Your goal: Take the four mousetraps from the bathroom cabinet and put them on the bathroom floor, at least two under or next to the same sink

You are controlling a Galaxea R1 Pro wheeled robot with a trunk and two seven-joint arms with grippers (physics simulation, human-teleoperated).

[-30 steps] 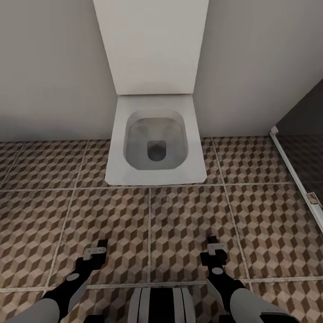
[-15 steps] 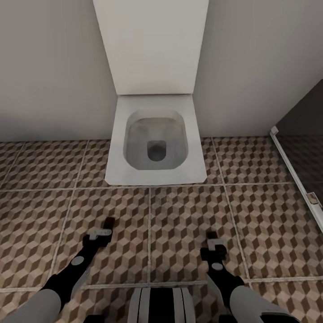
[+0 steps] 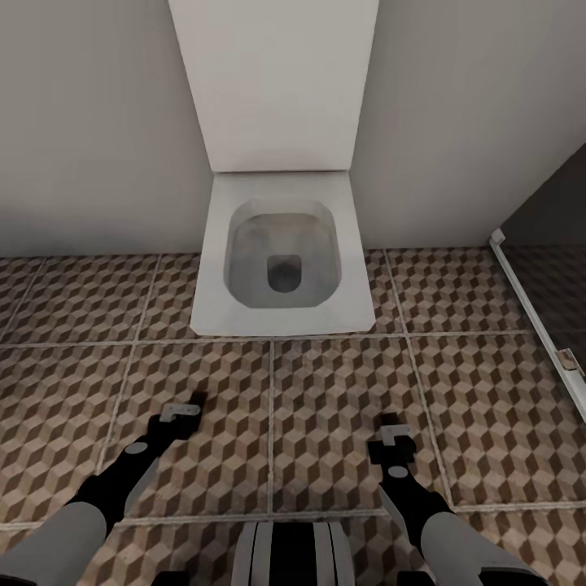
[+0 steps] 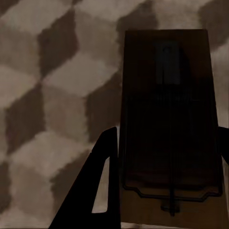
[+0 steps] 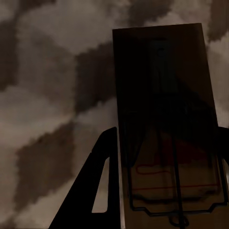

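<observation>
- We see a mousetrap [image 4: 169,124] held between the fingers of our left claw [image 3: 185,406], a flat dark-brown board with thin wire parts, hanging above the tiled floor [image 3: 325,391].
- Our right claw [image 3: 394,431] grips a second mousetrap [image 5: 167,124] the same way, also over the cube-pattern tiles.
- Both claws are closed on their traps, one finger [image 4: 95,186] pressed along the board's long edge in each wrist view.
- We judge the traps light and stiff, so a modest pinch across the board's edges should do.
- The wire bar and spring look thin and easily bent; we would keep the fingers off them.
- The smooth flat board may slip or twist if held by a corner only.
- A toilet [image 3: 281,260] stands ahead against the wall, not the sink the task calls for.
</observation>
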